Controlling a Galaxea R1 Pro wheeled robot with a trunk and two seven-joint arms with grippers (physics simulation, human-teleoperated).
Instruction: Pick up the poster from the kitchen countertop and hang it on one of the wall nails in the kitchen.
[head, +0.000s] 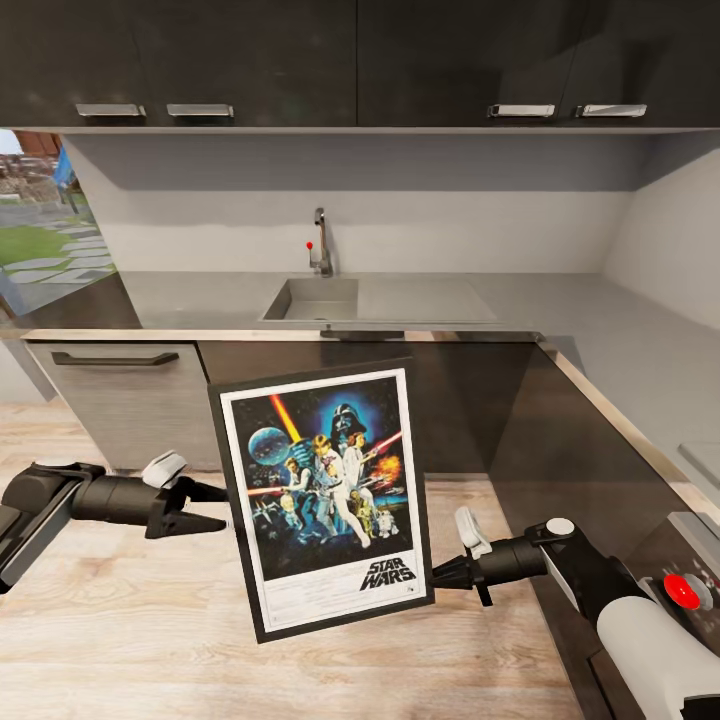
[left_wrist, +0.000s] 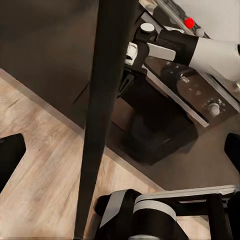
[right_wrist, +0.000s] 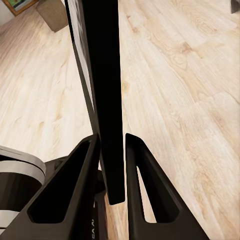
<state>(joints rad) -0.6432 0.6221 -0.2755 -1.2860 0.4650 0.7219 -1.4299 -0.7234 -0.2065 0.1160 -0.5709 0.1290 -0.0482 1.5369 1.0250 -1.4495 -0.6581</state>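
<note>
The right gripper (head: 437, 577) is clamping the lower right edge of the rectangular black-framed Star Wars poster (head: 322, 495), holding it upright and slightly tilted above the light wooden floor (head: 150, 640), while the left gripper (head: 218, 507) is sitting with its fingers apart just beside the poster's left edge, in front of the long grey kitchen countertop (head: 560, 310).

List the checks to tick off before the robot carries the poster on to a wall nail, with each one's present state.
1. Poster off the countertop: ok.
2. Right gripper closed on the poster's edge: ok.
3. Left gripper gripping: not ok, jaws open beside the frame.
4. Poster level: not ok, tilted.
5. Wall nail in sight: cannot tell.
</note>
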